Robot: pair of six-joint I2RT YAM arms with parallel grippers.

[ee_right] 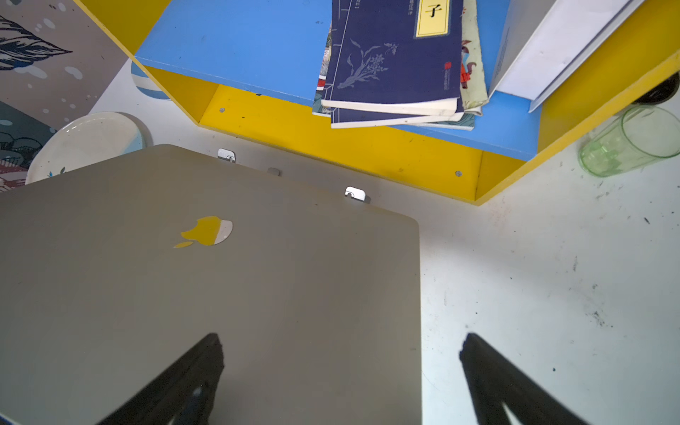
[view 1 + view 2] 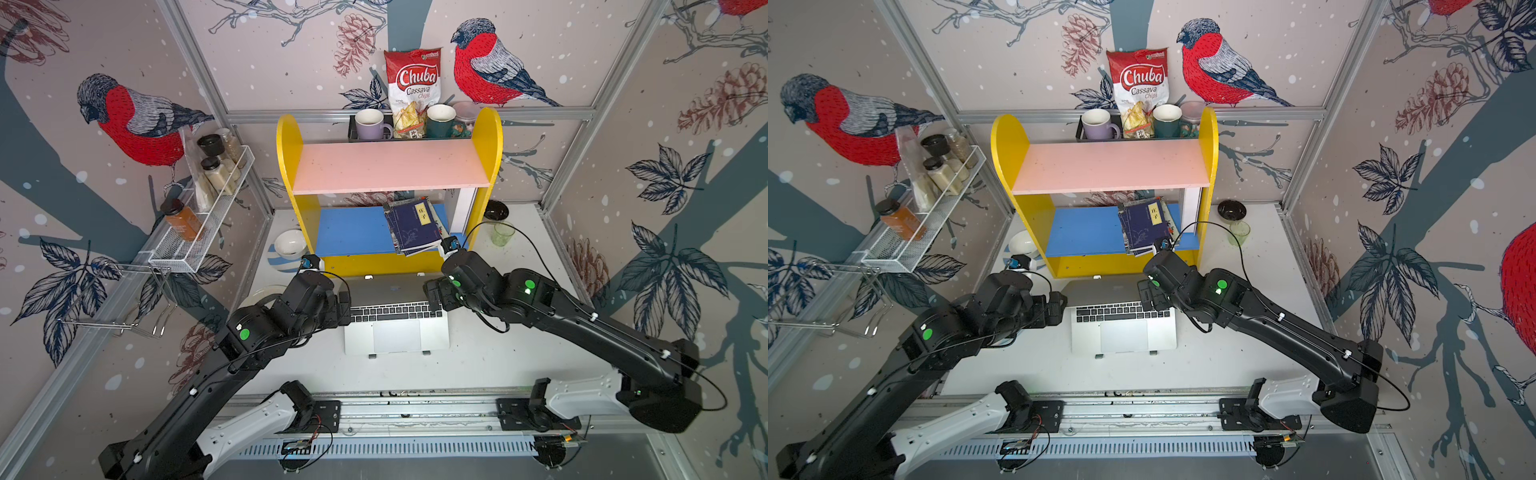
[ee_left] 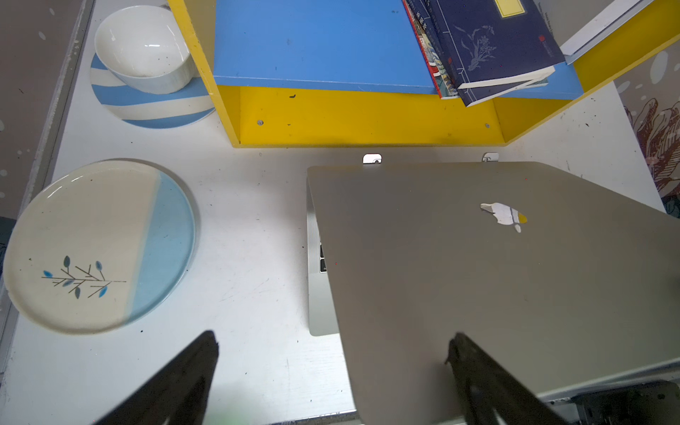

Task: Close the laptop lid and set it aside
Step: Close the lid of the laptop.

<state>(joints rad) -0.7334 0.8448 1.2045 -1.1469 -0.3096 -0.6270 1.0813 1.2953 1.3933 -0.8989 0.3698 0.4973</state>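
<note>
The silver laptop (image 2: 397, 332) (image 2: 1123, 334) sits on a stand in front of the shelf, keyboard and trackpad showing. The laptop lid (image 2: 386, 289) (image 3: 478, 276) (image 1: 220, 294) leans forward over the keys, and its apple logo (image 1: 206, 232) faces the wrist cameras. My left gripper (image 2: 345, 307) (image 3: 333, 336) is open at the lid's left top corner, one finger over the lid and one over the table. My right gripper (image 2: 434, 295) (image 1: 341, 336) is open at the right top corner, straddling that side edge. Whether any finger touches the lid I cannot tell.
Right behind the laptop stands the yellow shelf (image 2: 289, 145) with books (image 2: 415, 226) on its blue board. To the left lie a plate (image 3: 99, 246) and a bowl (image 3: 143, 48) on a striped saucer. A green glass (image 1: 629, 141) stands at the right. A wire spice rack (image 2: 208, 208) hangs on the left wall.
</note>
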